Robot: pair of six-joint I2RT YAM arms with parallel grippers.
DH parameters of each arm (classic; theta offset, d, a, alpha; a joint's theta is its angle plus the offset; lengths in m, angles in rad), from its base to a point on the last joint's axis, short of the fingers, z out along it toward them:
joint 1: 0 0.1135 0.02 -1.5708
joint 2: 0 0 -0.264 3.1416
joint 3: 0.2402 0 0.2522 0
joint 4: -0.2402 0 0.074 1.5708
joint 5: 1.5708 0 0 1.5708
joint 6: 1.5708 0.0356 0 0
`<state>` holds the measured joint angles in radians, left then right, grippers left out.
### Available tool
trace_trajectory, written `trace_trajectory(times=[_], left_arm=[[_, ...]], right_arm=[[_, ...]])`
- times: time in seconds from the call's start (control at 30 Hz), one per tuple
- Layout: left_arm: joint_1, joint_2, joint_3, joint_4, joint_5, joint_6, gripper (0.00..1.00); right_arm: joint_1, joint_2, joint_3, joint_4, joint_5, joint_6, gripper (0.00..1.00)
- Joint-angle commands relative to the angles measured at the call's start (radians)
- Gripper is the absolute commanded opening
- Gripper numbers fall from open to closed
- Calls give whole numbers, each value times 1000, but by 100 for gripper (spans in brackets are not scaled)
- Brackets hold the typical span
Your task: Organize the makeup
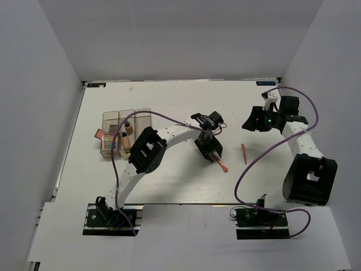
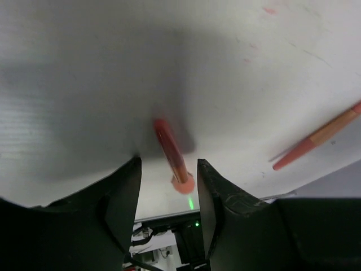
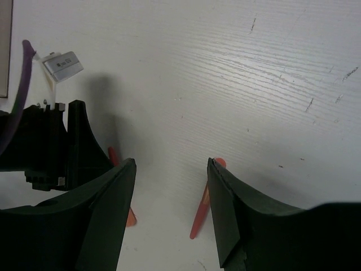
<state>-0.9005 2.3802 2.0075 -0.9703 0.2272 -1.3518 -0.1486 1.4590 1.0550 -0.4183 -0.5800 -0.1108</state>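
We find the left end effector (image 2: 169, 169) part-open, straddling the first pencil (image 2: 169, 145) at the centre of the table (image 2: 84, 84). The right end effector (image 3: 171, 175) is wide and empty above the second pencil (image 3: 198, 217).

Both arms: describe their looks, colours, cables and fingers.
The left arm and right arm match: white links, boxy black joint housings. A purple cable trails along each. The left gripper and right gripper have matte black wedge-shaped fingers. A green light shows on the right wrist.
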Motion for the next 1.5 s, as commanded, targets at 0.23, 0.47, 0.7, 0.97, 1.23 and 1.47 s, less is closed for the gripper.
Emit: trace_trajectory(times=[0.23, 0.47, 0.7, 0.97, 1.23, 1.47], left_arm=[[-6, 57, 45, -60, 66, -18, 53], [-6, 74, 36, -195, 72, 46, 53], [-6, 82, -30, -300, 60, 106, 50], [32, -28, -248, -271, -23, 123, 39], [95, -110, -363, -203, -115, 132, 8], [163, -163, -311, -130, -178, 200, 0]], right_arm=[[-16, -49, -29, 41, -29, 16, 59], [-25, -58, -41, 61, -44, 42, 58], [-26, -60, -41, 75, -60, 56, 58], [-29, -61, -47, 81, -67, 59, 57], [-28, -61, -55, 76, -73, 56, 57], [-28, -60, -47, 75, -78, 59, 57]])
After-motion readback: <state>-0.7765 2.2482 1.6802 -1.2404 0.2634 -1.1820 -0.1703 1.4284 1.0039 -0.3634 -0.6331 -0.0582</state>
